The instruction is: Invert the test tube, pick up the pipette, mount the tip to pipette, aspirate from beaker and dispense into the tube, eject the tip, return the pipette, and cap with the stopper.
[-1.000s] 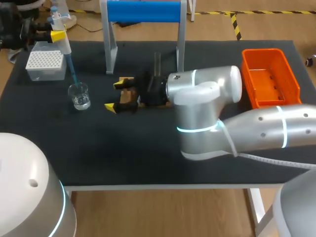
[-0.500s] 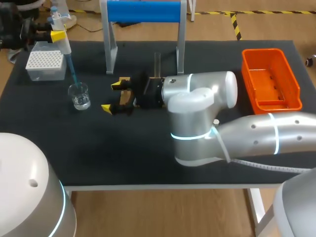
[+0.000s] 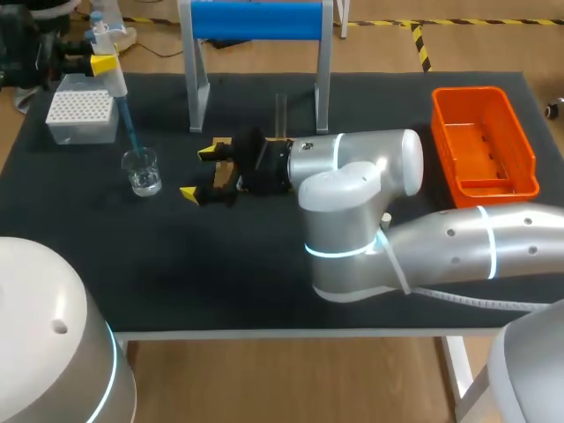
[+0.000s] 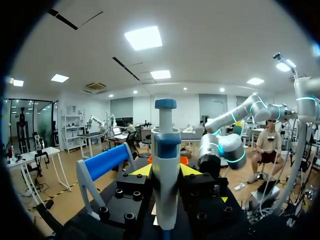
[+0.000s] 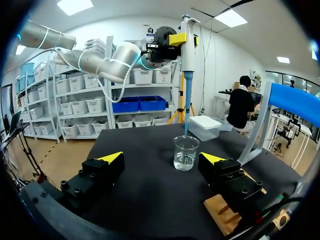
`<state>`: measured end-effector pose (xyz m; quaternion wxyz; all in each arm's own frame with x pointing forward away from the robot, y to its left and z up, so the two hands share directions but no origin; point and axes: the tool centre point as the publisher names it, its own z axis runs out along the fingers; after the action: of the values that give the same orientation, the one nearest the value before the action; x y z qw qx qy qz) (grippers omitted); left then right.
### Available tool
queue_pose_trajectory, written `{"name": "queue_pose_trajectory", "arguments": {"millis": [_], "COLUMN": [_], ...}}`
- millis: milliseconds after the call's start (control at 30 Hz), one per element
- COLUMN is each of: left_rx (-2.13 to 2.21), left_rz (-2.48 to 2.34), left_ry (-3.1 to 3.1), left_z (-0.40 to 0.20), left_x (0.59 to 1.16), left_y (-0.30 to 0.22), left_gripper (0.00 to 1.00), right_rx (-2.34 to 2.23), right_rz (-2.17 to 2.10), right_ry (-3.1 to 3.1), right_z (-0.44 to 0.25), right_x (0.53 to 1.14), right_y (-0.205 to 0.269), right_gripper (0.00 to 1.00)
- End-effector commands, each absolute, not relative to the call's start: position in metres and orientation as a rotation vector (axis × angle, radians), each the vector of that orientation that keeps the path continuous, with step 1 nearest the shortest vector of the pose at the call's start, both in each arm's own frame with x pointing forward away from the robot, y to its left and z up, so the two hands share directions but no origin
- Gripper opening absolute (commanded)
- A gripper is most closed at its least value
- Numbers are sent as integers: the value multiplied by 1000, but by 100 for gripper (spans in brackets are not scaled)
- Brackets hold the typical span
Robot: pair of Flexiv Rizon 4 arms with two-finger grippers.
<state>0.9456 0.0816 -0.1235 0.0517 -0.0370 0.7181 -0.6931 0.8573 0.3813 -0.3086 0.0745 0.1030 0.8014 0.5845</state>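
Note:
My left gripper (image 3: 104,63) is shut on the white pipette (image 3: 113,77) at the table's far left. The pipette's blue tip (image 3: 128,128) slants down to the mouth of the glass beaker (image 3: 141,171), which holds some water. In the left wrist view the pipette (image 4: 166,165) stands upright between the yellow tips. My right gripper (image 3: 199,173) hangs open just right of the beaker, holding nothing. In the right wrist view the beaker (image 5: 186,152) stands ahead of the open fingers, with the pipette (image 5: 188,50) above it. The clear test tube (image 3: 281,115) stands upright behind my right wrist.
A white tip box (image 3: 81,115) sits behind the beaker at the far left. A frame with a blue top bar (image 3: 256,19) stands at the back middle, and an orange bin (image 3: 483,141) at the right. A wooden stand (image 5: 225,212) lies under my right gripper.
My right gripper has moved a little to the left, toward the beaker, and its arm has turned. The left arm and the pipette have kept still.

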Motion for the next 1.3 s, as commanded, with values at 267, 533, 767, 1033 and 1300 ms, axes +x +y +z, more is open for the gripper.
{"name": "queue_pose_trajectory", "arguments": {"millis": [267, 533, 767, 1033, 1300], "left_rx": [-103, -112, -114, -121, -133], "left_rz": [-2119, -2125, -2122, -2101, -2101], "left_ry": [2146, 2146, 2136, 2163, 2169], "left_z": [-143, -161, -173, -182, -192], "left_x": [948, 952, 954, 958, 960], "left_y": [82, 85, 88, 90, 90], "left_gripper": [0, 0, 0, 0, 0], "right_rx": [312, 312, 312, 312, 312], "right_rz": [1761, 1761, 1761, 1761, 1761], "right_ry": [2395, 2395, 2395, 2395, 2395], "right_z": [-311, -311, -311, -311, -311], "right_x": [857, 857, 857, 857, 857], "right_y": [382, 382, 382, 382, 382], "right_gripper": [100, 100, 100, 100, 100]}}
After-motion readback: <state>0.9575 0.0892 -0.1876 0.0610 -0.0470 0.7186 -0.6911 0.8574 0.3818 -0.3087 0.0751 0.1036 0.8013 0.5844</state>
